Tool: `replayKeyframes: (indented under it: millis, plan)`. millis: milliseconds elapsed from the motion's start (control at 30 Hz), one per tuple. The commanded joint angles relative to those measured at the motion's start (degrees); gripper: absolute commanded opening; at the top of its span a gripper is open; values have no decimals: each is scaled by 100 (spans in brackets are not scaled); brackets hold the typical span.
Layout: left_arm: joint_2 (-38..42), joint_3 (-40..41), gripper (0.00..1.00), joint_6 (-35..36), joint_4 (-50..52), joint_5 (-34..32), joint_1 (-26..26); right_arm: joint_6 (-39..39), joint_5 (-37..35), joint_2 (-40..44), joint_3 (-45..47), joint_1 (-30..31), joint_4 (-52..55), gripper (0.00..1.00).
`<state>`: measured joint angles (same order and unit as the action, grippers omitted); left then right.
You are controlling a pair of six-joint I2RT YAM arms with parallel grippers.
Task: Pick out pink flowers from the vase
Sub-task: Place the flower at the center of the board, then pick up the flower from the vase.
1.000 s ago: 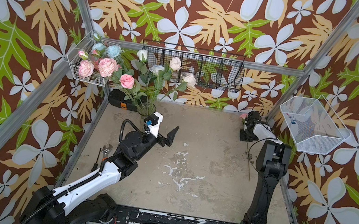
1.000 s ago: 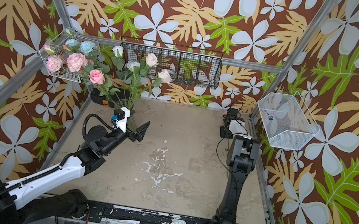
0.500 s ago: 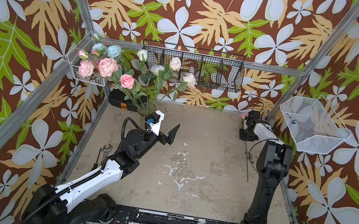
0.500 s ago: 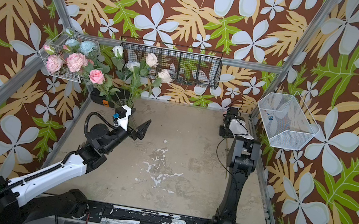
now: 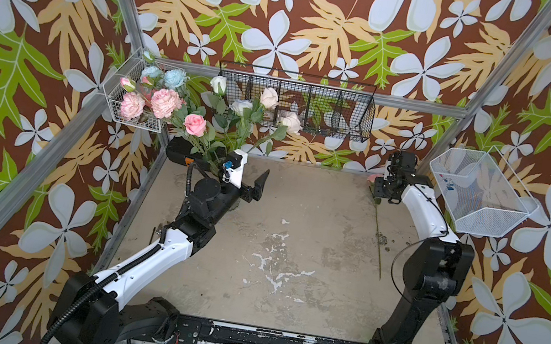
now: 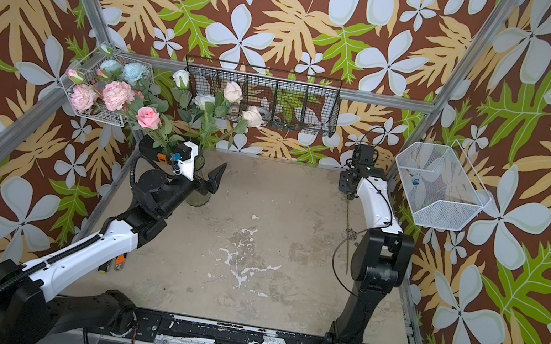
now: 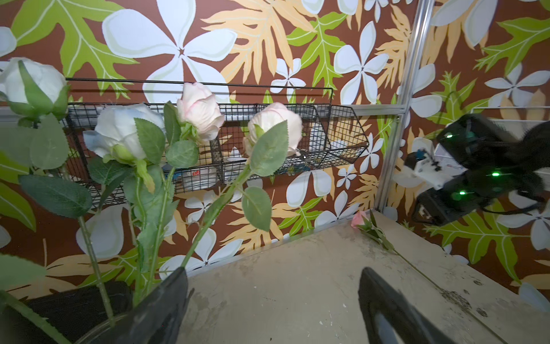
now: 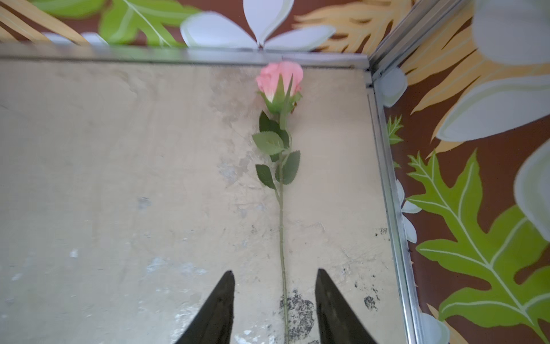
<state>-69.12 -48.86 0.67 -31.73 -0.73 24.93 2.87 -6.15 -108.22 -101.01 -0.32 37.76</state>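
The right claw [image 8: 274, 271] stands with its jaws apart and holds nothing. One pink rose [image 8: 279, 78] lies flat on the table [image 8: 119, 178]. Its stem runs between the two fingers without touching them, and its head is well ahead of the tips, close to the back rail (the corner of the cell is just beside it). The left claw [image 7: 273, 269] is also wide open and empty. The vase [image 6: 198, 198] stands just beside one of its fingers, partly hidden by this arm in a top view. Above and behind this claw rise the other pink flowers [image 5: 195, 124], together with white roses [image 7: 125, 128] and blue flowers [image 5: 174, 77].
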Motion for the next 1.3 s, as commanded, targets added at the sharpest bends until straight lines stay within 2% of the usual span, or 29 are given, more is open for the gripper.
replayKeyframes:
  millis: [0,133,200,267,400,500,733,967,1133,1267]
  plan:
    - [-243,-329,87,135,304,252,-108,620,1117,869,849,192,-1088,45]
    - [-606,-759,86,381,605,243,-192,1556,2889,2510,3155,313,-3790,45]
    - [-706,-846,84,547,632,254,-230,1918,3470,3080,4135,479,-5057,46]
    - [-828,-956,83,746,647,268,-289,2039,3522,3401,4761,814,-5716,46]
    - [-1211,-1381,81,1180,969,293,-401,1898,3471,3632,5377,1278,-6113,46]
    - [-1553,-1784,81,1512,1332,138,-394,2033,3648,3774,5718,1297,-6524,46]
    - [-2048,-2283,76,1841,1476,-71,-394,1971,3735,3947,5689,1297,-6535,46]
    - [-2388,-2655,64,2130,1551,-291,-403,2004,3841,4056,5724,1297,-6575,46]
    - [-2546,-2760,49,2310,1599,-349,-405,2022,3898,4068,5681,1297,-6572,46]
    - [-2684,-2859,41,2416,1651,-475,-404,2055,3974,4073,5688,1297,-6655,48]
